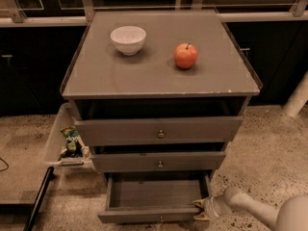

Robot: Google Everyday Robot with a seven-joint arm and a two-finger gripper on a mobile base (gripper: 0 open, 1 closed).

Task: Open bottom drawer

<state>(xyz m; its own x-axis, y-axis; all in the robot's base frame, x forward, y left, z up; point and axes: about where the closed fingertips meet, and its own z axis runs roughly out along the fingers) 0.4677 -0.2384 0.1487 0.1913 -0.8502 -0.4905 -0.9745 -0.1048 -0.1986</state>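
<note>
The grey cabinet has three drawers. The bottom drawer (154,214) is pulled out toward me, its empty inside showing and its small knob (161,220) at the lower edge of the camera view. The middle drawer (159,161) and the top drawer (159,130) stick out only slightly. My gripper (201,210) is at the right end of the bottom drawer's front panel, low near the floor, with the white arm (260,211) reaching in from the lower right.
A white bowl (128,39) and a red apple (186,56) sit on the cabinet top (159,76). A clear bin (65,143) with a green packet stands on the floor at the left. A white post (297,97) stands at the right.
</note>
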